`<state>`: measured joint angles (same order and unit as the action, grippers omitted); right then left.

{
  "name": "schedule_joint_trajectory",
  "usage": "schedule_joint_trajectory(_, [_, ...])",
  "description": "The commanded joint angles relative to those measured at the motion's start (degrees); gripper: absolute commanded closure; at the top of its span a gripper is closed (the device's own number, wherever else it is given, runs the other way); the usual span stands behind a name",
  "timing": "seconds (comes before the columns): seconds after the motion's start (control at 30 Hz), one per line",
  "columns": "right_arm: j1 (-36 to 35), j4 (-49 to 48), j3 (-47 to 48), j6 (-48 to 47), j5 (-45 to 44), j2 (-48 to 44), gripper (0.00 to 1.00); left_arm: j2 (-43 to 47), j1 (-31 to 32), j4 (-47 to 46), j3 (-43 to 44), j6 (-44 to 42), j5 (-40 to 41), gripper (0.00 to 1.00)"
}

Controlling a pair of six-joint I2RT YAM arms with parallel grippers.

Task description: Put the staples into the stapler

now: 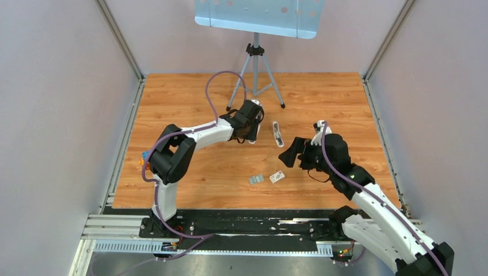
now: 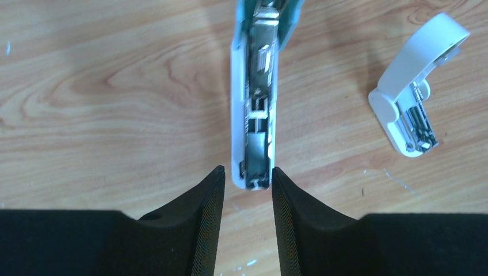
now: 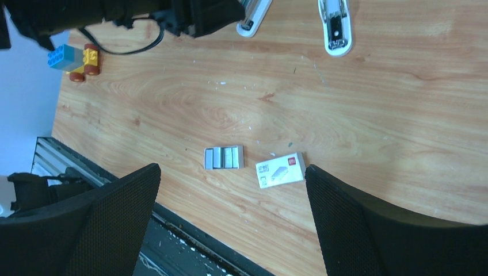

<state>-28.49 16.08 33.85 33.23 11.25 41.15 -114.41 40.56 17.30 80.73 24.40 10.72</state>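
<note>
The stapler (image 2: pixel 255 109), slim with whitish trim, a teal far end and its metal channel showing, lies on the wood. It also shows in the right wrist view (image 3: pixel 253 14). My left gripper (image 2: pixel 247 170) is low over the table (image 1: pixel 251 135), slightly open, its fingertips flanking the stapler's near end. The right tip touches it and the left tip stands just off it. The staples (image 3: pixel 224 157), a flat grey block, lie near the front edge (image 1: pixel 256 179). My right gripper (image 3: pixel 231 168) hangs wide open and empty above them (image 1: pixel 291 153).
A small white carton (image 3: pixel 280 170) with a red mark lies right of the staples (image 1: pixel 277 176). A second white stapler-like piece (image 2: pixel 410 100) lies right of the stapler (image 1: pixel 277 133). A tripod (image 1: pixel 255 75) stands at the back. A small toy (image 3: pixel 76 58) sits at the left edge.
</note>
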Motion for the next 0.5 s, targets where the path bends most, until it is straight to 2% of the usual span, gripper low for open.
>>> schedule_joint_trajectory(0.0, [0.27, -6.66, 3.98, 0.17, -2.47, 5.79, 0.02, 6.56, -2.86, -7.52, -5.58, 4.38, -3.81, 0.62])
schedule_joint_trajectory(0.13, [1.91, -11.73, 10.86, -1.99, 0.08, 18.41, 0.11, 8.54, -5.45, -13.28, -9.82, 6.04, -9.01, 0.61])
schedule_joint_trajectory(0.33, [4.22, -15.53, 22.00, -6.32, 2.16, 35.02, 0.33, 7.59, -7.36, -19.97, -12.43, 5.87, -16.27, 0.62])
schedule_joint_trajectory(0.47, [6.32, -20.40, 28.42, -7.92, 4.20, 44.46, 0.34, 5.80, -7.81, -22.96, -12.96, 4.36, -21.25, 0.63])
